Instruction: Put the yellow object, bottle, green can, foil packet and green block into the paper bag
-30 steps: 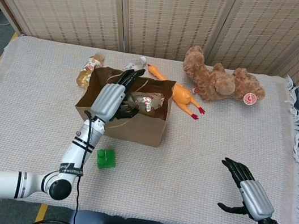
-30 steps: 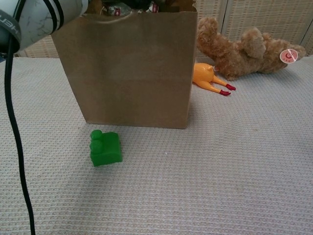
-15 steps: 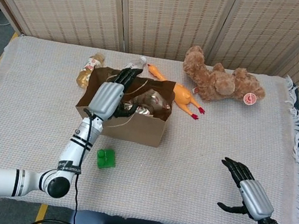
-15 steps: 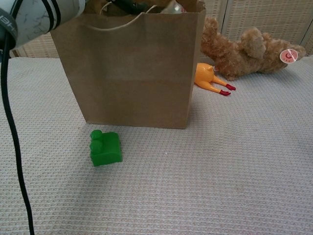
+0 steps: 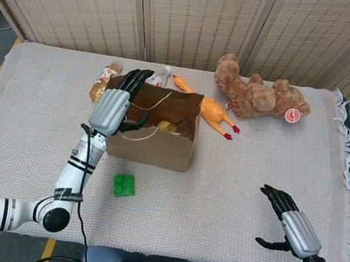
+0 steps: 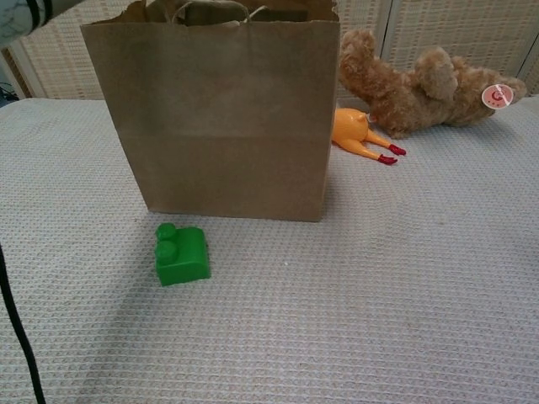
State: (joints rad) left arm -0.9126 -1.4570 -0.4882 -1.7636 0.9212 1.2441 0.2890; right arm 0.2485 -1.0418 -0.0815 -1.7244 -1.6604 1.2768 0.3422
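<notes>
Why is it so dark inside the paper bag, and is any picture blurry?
Head view: the paper bag has tall walls that shade its inside, so the contents are hard to see. Chest view: sharp; the green block casts a soft shadow, and no glare shows.

Worktop tally
One paper bag (image 5: pixel 157 143), one green block (image 5: pixel 124 185), one rubber chicken (image 5: pixel 209 109), one teddy bear (image 5: pixel 256 95), two bottles (image 5: pixel 105 80) (image 5: pixel 159 76).

Block (image 5: pixel 124 185) before paper bag (image 5: pixel 156 147)

left hand (image 5: pixel 113 107): raised, fingers apart | right hand (image 5: pixel 290 225): low, fingers spread
</notes>
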